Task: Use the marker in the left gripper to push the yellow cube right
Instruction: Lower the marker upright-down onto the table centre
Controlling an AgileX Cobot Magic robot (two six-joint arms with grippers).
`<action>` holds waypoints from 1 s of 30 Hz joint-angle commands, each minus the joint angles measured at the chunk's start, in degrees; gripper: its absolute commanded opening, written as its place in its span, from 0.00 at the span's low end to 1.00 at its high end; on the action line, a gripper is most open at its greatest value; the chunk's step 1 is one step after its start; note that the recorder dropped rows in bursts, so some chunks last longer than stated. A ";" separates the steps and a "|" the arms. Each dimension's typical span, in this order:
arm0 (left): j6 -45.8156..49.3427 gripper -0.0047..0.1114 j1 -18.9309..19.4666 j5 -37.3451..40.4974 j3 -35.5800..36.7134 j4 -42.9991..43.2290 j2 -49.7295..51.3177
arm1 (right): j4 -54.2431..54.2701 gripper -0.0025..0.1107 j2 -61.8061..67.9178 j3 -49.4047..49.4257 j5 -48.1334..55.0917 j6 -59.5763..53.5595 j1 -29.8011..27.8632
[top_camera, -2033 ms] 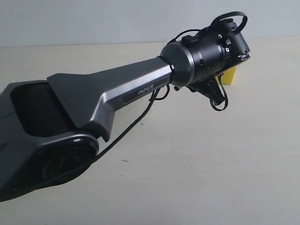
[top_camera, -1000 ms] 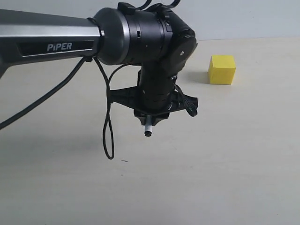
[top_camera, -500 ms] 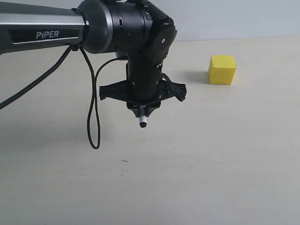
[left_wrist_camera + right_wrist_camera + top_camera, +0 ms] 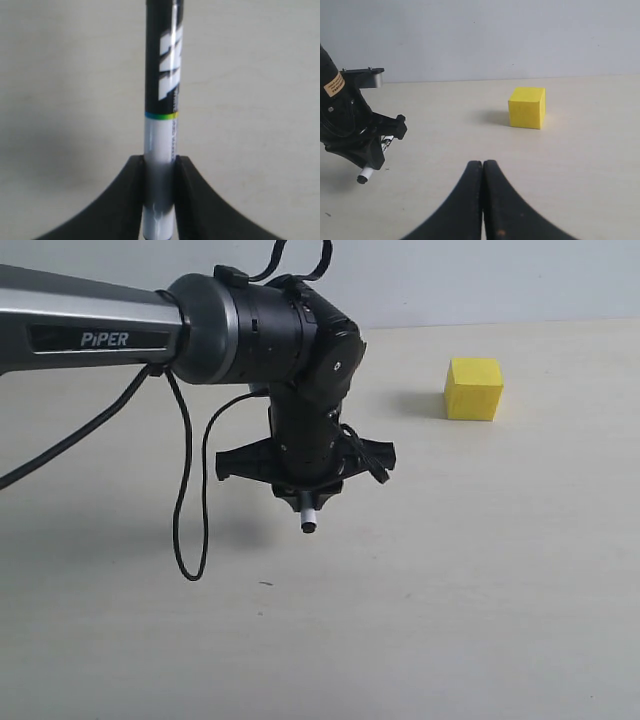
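The yellow cube (image 4: pixel 474 389) rests on the table at the upper right, also seen as the yellow cube (image 4: pixel 527 107) in the right wrist view. My left gripper (image 4: pixel 307 502) hangs well to the cube's left, pointing down, shut on the marker (image 4: pixel 309 518), whose white end sticks out toward the camera. The left wrist view shows the marker (image 4: pixel 162 105) clamped between both black jaws of the left gripper (image 4: pixel 160 165), black lettered half extending away. My right gripper (image 4: pixel 483 167) is shut with nothing in it, some way short of the cube. The left gripper (image 4: pixel 362 155) appears at that view's edge.
A beige table (image 4: pixel 480 580) spreads around the cube and gripper. A black cable (image 4: pixel 185 530) loops down from the left arm (image 4: pixel 90 332). A pale wall (image 4: pixel 480 35) rises behind the table's far edge.
The left arm swung away from the cube toward the left and turned its gripper downward. In the last half second it lowered slightly. The cube stayed in place.
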 commanded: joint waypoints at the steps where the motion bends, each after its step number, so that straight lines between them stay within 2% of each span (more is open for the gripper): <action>1: 0.01 0.04 0.09 -1.56 0.68 0.14 -0.25 | 0.11 0.02 -0.30 0.25 -0.39 -0.08 0.07; 10: 0.71 0.04 0.09 -1.32 0.68 -0.54 3.90 | 0.11 0.02 -0.30 0.25 -0.39 -0.08 0.07; 22: 3.22 0.05 0.09 -0.82 0.68 -1.37 4.14 | 0.11 0.02 -0.30 0.25 -0.39 -0.08 0.07; 26: 3.51 0.18 0.09 -0.82 0.68 -2.71 4.14 | 0.11 0.02 -0.30 0.25 -0.39 -0.08 0.07; 30: 3.60 0.37 0.09 -0.82 0.68 -2.84 4.14 | 0.11 0.02 -0.30 0.25 -0.39 -0.08 0.07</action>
